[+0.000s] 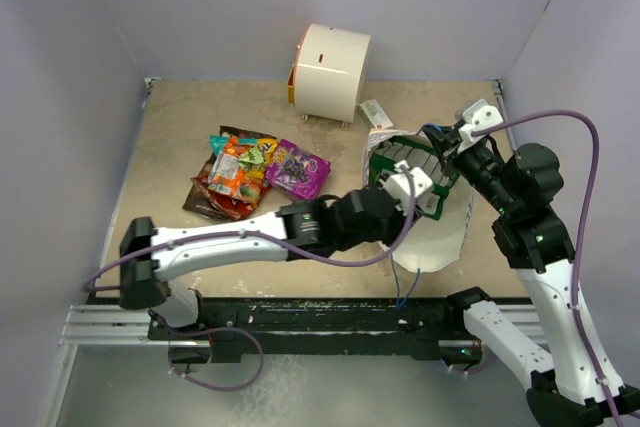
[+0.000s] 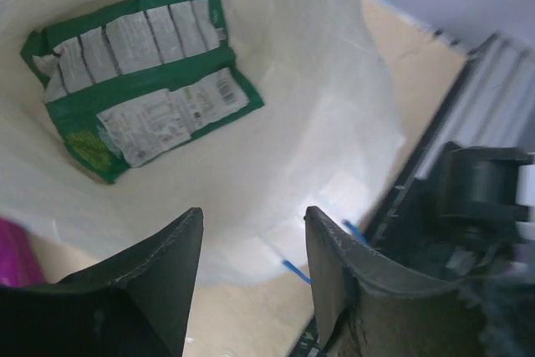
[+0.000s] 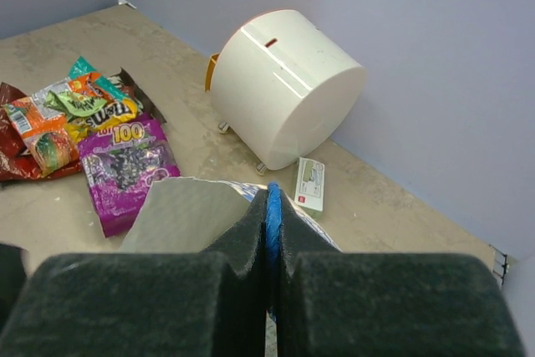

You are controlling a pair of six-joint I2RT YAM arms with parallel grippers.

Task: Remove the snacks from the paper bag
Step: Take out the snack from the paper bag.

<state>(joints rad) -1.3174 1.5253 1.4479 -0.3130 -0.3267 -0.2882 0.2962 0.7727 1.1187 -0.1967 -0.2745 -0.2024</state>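
Blue string is what your right gripper (image 3: 271, 225) has: its fingers are pressed together on the bag's handle (image 3: 272, 198), with nothing else between them. Your left gripper (image 2: 251, 265) is open. Its two fingers (image 2: 159, 282) stand apart at the mouth of the bag (image 2: 334, 81), holding nothing, though I cannot tell whether they brush the paper.

Count one bag, lying on the right of the table. One green-and-white packet (image 2: 142, 81) lies inside it, deep against the wall and well apart from the left fingers. Out on the table to the left sits a pile of snacks. It includes a purple packet (image 1: 297, 169), an orange one (image 1: 235, 169), a teal one (image 1: 218, 142) and a dark brown one (image 1: 210, 199). They overlap too much to give you a sure total. At the far wall stand one white cylinder (image 1: 330, 72) and, just right of it, one small box (image 1: 375, 112).

Your left arm lies low, reaching from the near left across to the bag, bent at the elbow. Your right arm rises at the near right, then folds left over the bag's far edge.
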